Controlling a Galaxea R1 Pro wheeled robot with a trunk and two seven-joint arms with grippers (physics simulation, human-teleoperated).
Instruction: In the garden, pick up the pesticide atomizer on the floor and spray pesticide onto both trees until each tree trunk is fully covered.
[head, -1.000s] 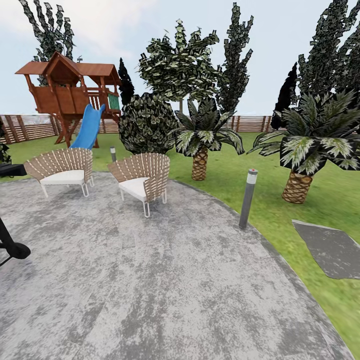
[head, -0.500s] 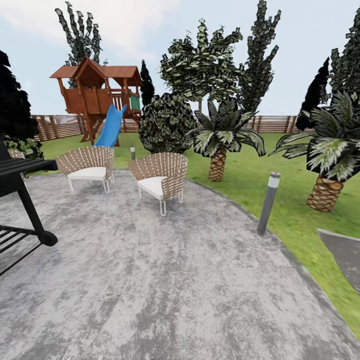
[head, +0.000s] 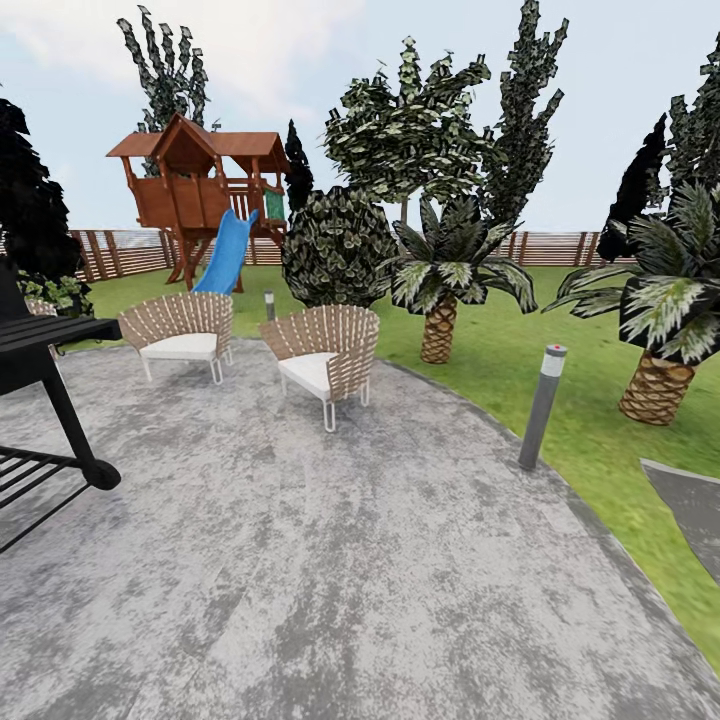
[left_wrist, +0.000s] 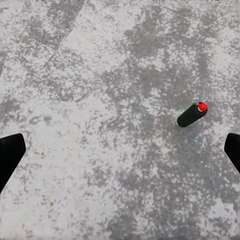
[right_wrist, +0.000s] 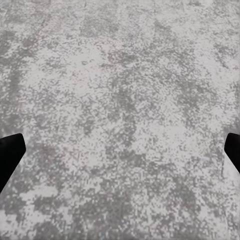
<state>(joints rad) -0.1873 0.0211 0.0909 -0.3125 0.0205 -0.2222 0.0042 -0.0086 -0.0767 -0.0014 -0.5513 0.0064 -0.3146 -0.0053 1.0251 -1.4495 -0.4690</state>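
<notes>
The pesticide atomizer (left_wrist: 191, 115), a small dark bottle with a red tip, stands upright on mottled grey paving in the left wrist view. My left gripper (left_wrist: 120, 155) hangs well above it, open, with its dark fingertips (left_wrist: 10, 155) at the picture's two edges and nothing between them. My right gripper (right_wrist: 120, 155) is also open, over bare paving. In the head view, tall trees with ragged foliage (head: 410, 120) (head: 165, 70) rise at the back of the garden lawn (head: 500, 350). Their trunks are mostly hidden behind a bush and the playhouse.
Two wicker chairs (head: 180, 335) (head: 325, 355) stand on the round patio (head: 300, 560). A black grill (head: 45, 400) is at the left and a grey bollard light (head: 541, 408) at the patio's right rim. Palms (head: 440, 290) (head: 660, 320), a bush (head: 340, 245), the playhouse (head: 195, 190) and the fence (head: 545, 247) lie beyond.
The head view has swung to the left, so the whole scene sits further right and the black grill has come into view. Nothing in the scene itself has moved.
</notes>
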